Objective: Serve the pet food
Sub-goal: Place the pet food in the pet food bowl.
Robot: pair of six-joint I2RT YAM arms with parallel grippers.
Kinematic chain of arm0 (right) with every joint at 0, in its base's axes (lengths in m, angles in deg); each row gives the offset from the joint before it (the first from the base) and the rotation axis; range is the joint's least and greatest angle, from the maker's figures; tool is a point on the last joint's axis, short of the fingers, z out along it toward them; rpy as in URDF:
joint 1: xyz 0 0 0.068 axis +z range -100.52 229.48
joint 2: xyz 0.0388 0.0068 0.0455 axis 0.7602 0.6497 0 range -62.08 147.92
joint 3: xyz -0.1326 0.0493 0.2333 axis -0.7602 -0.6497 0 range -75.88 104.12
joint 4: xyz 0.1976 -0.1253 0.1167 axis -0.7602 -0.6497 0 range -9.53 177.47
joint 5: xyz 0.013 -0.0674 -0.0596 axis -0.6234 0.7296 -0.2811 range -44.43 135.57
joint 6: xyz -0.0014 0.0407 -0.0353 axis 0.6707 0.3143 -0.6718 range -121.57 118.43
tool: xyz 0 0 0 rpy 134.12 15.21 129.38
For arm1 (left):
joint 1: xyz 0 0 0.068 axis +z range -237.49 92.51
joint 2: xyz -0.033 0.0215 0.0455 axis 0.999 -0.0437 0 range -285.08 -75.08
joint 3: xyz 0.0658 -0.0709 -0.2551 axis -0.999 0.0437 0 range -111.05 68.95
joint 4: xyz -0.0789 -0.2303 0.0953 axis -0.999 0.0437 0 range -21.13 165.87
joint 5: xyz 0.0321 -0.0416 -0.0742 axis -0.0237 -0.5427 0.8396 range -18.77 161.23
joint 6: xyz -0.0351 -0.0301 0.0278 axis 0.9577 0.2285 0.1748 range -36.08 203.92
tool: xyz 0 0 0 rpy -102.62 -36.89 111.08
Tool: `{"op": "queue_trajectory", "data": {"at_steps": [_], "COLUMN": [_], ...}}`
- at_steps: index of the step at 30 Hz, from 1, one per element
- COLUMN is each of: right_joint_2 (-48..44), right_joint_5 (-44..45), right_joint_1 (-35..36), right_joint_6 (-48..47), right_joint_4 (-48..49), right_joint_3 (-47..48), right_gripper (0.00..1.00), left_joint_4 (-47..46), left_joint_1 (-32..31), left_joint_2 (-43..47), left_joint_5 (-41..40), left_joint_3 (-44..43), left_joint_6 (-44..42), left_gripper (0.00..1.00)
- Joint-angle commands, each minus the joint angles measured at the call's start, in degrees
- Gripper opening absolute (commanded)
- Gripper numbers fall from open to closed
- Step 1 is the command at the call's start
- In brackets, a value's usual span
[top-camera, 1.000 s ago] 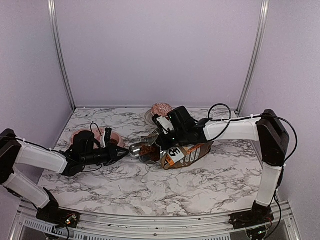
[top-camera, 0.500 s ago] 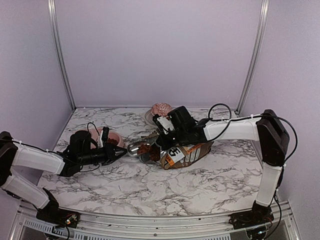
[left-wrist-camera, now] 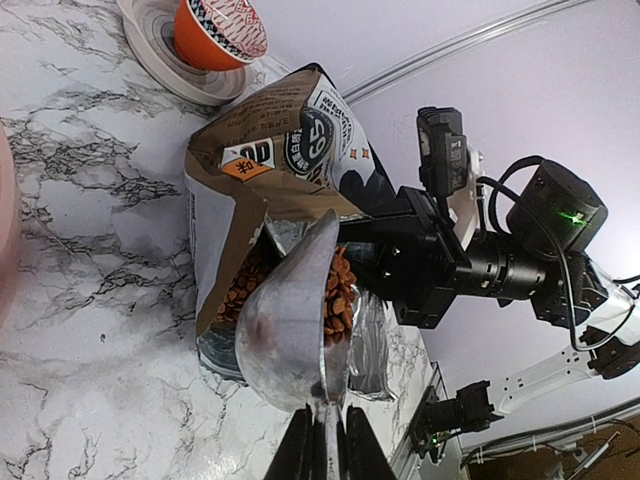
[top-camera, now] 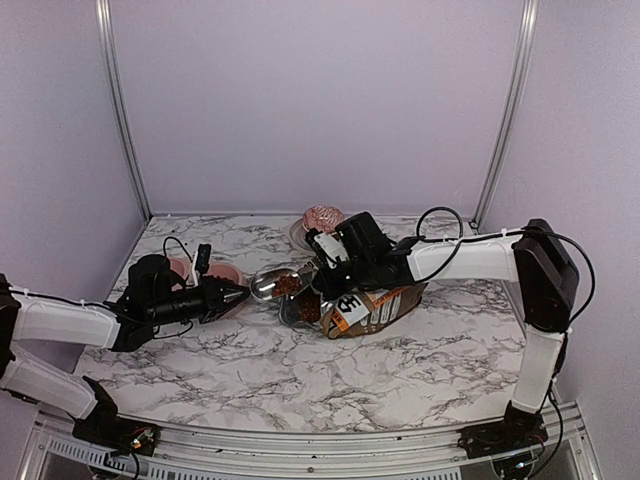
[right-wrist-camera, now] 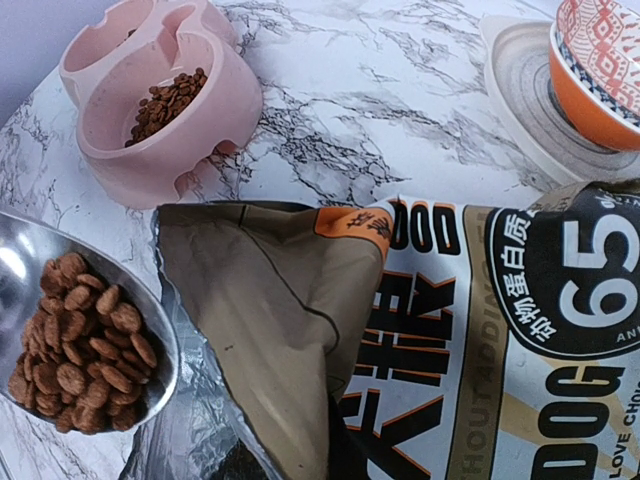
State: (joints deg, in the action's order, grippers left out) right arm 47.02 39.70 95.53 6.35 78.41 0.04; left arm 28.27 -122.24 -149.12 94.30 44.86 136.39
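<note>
The pet food fills a metal scoop (top-camera: 272, 285), a heap of brown kibble (right-wrist-camera: 85, 345) in its bowl. My left gripper (left-wrist-camera: 325, 450) is shut on the scoop's handle and holds it in the air between the bag's mouth and the pink double bowl (right-wrist-camera: 110, 150). One well of that bowl holds a little kibble (right-wrist-camera: 168, 100). The printed bag (top-camera: 368, 305) lies on its side, with more kibble (left-wrist-camera: 245, 290) inside its open mouth. My right gripper (top-camera: 322, 268) is shut on the bag's upper edge and holds the mouth open; its fingers are mostly hidden by the bag.
An orange patterned cup (right-wrist-camera: 600, 70) stands on a round grey plate (right-wrist-camera: 520, 90) behind the bag, near the back wall. Purple walls close in the marble table (top-camera: 300, 370) at the back and both sides.
My left arm has raised the loaded scoop a little, still close by the bag's mouth. The right arm and the bag have not moved.
</note>
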Motion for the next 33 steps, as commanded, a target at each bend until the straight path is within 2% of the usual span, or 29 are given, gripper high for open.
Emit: {"op": "queue_trajectory", "data": {"at_steps": [1, 16, 27, 33], "right_joint_2": [-1.34, -1.44, -1.49, -1.87], "right_joint_5": [2.46, 2.37, 2.18, 2.84], "right_joint_1": [-1.73, -1.75, -1.74, -1.79], "right_joint_6": [0.04, 0.21, 0.45, 0.5], "right_joint_4": [-1.48, -1.62, -1.74, -2.27], "right_joint_3": [0.62, 0.38, 0.17, 0.24], "right_gripper": [0.0, 0.0, 0.0, 0.0], "left_joint_4": [-3.45, -7.26, -6.69, -2.33], "left_joint_1": [1.26, 8.57, 18.74, 26.17], "left_joint_2": [2.67, 8.76, 16.91, 22.0], "left_joint_5": [1.72, 2.65, 2.48, 1.17], "left_joint_3": [1.32, 7.08, 13.02, 15.41], "left_joint_6": [1.21, 5.27, 8.16, 8.59], "left_gripper": [0.0, 0.0, 0.0, 0.0]}}
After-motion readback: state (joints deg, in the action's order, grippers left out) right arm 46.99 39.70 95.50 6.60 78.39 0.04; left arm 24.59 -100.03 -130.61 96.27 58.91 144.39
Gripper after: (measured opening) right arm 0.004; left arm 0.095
